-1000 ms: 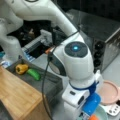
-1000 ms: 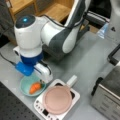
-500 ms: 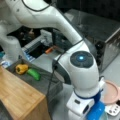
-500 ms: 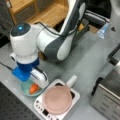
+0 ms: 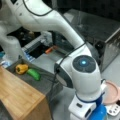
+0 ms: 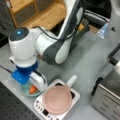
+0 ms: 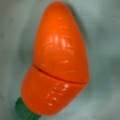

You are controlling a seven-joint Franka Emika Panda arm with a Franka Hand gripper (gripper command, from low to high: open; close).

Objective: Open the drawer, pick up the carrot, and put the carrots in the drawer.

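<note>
Directly below the gripper (image 6: 30, 86), the carrot (image 7: 56, 62) lies in the bowl (image 6: 25, 91).

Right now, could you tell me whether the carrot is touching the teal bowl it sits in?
Touching. In a front view the carrot lies inside the bowl, resting on its bottom; the wrist view shows it flat against the pale surface.

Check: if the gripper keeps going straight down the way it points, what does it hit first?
Most likely the carrot, which fills the wrist view and lies in the bowl right under the gripper. The gap left is unclear.
</note>
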